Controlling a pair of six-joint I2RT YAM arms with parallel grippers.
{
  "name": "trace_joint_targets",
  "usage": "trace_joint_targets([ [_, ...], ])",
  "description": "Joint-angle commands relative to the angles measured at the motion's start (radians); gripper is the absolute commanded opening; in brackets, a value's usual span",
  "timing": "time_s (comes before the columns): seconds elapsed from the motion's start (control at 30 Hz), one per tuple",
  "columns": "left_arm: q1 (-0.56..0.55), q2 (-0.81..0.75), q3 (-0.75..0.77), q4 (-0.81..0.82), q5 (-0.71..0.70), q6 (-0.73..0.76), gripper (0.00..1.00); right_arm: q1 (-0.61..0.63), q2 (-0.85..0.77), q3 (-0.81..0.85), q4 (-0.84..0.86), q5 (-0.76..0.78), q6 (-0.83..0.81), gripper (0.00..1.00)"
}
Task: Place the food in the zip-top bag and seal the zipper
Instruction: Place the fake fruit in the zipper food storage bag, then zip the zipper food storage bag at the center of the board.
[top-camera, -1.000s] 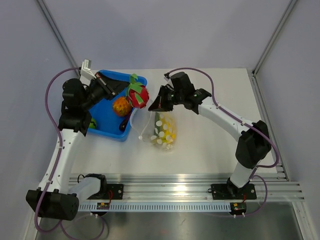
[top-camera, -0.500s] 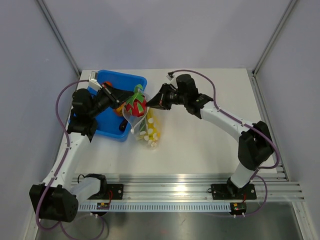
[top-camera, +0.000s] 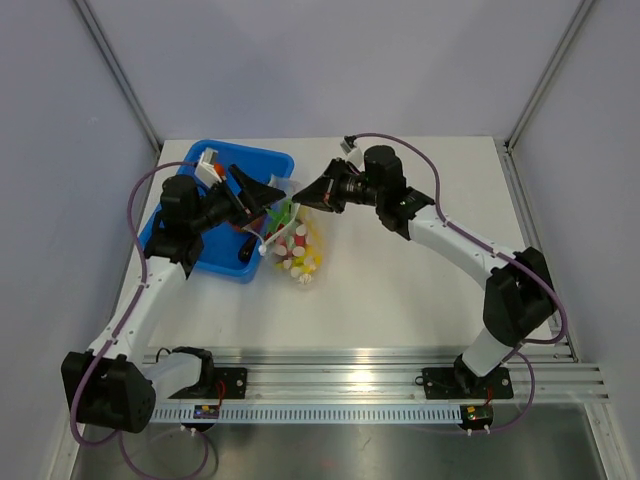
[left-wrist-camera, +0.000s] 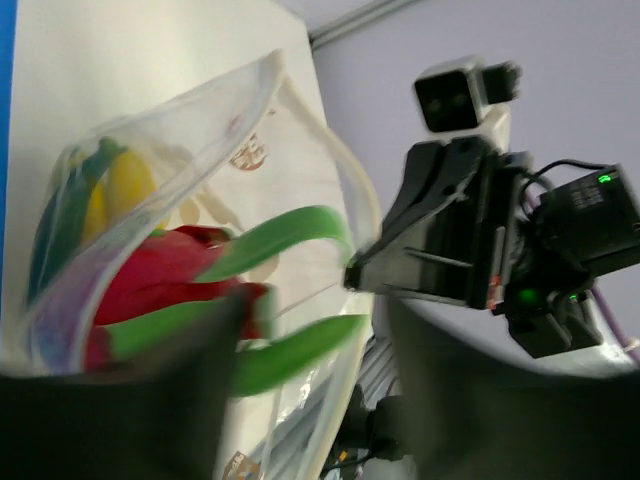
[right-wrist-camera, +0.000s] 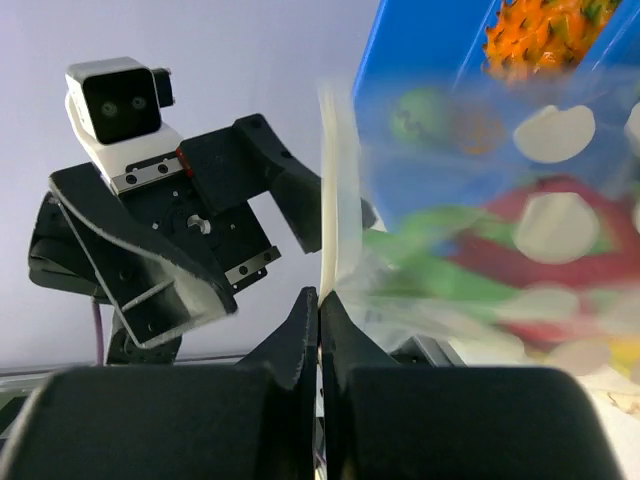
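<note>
Clear, crinkly plastic zip-top bag (top-camera: 298, 255) on white counter (top-camera: 420, 290), at 3 o'clock of a blue plastic bin (top-camera: 210, 250). Right end effector (top-camera: 318, 196) pinched tight on its thin zipper strip (right-wrist-camera: 335, 200) at 12. Left end effector (top-camera: 268, 192) at the mouth, glossy red, green-leaved toy fruit (left-wrist-camera: 150, 285) just inside; open, not gripping it. Likely light, limp, slippery film; best held by the stiffer zipper edge.

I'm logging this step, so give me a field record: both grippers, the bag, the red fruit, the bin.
left gripper: open, at the bag mouth
right gripper: shut on the bag's rim
zip-top bag: mouth held open, food inside
red fruit: inside the bag
blue bin: orange fruit in it
</note>
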Motion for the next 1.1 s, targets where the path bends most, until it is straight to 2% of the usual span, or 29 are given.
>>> trace_joint_targets([
  [0.0, -0.038, 0.036, 0.123, -0.070, 0.081, 0.151, 0.98, -0.011, -0.068, 0.009, 0.082, -0.030, 0.014, 0.00],
  [0.1, -0.052, 0.015, 0.213, -0.209, 0.060, 0.269, 0.99, -0.016, -0.068, -0.003, 0.079, -0.030, 0.012, 0.00],
  [0.17, -0.052, -0.041, 0.249, -0.281, -0.002, 0.317, 0.95, -0.019, -0.071, -0.014, 0.077, -0.031, 0.009, 0.00],
  [0.27, -0.050, -0.086, 0.292, -0.386, -0.130, 0.415, 0.78, -0.024, -0.077, -0.023, 0.070, -0.037, 0.008, 0.00],
  [0.3, -0.050, -0.088, 0.298, -0.407, -0.151, 0.430, 0.70, -0.024, -0.077, -0.023, 0.065, -0.039, 0.003, 0.00],
  [0.37, -0.053, -0.068, 0.292, -0.473, -0.207, 0.484, 0.66, -0.024, -0.083, -0.023, 0.038, -0.040, -0.015, 0.00],
  [0.43, -0.052, -0.055, 0.251, -0.499, -0.244, 0.513, 0.70, -0.024, -0.091, -0.025, 0.015, -0.040, -0.041, 0.00],
  [0.47, -0.055, -0.055, 0.232, -0.507, -0.250, 0.533, 0.75, -0.024, -0.096, -0.027, -0.010, -0.042, -0.050, 0.00],
  [0.5, -0.057, -0.054, 0.214, -0.504, -0.258, 0.541, 0.84, -0.024, -0.100, -0.028, -0.019, -0.042, -0.064, 0.00],
  [0.57, -0.063, -0.052, 0.165, -0.492, -0.269, 0.555, 0.88, -0.024, -0.113, -0.036, -0.034, -0.047, -0.077, 0.00],
  [0.8, -0.080, -0.003, 0.092, -0.455, -0.327, 0.581, 0.76, -0.024, -0.142, -0.054, -0.088, -0.074, -0.119, 0.00],
  [0.9, -0.112, 0.018, 0.086, -0.432, -0.312, 0.592, 0.74, -0.024, -0.157, -0.068, -0.102, -0.079, -0.135, 0.00],
  [1.07, -0.147, 0.032, 0.019, -0.299, -0.250, 0.569, 0.76, -0.024, -0.174, -0.085, -0.140, -0.089, -0.149, 0.00],
])
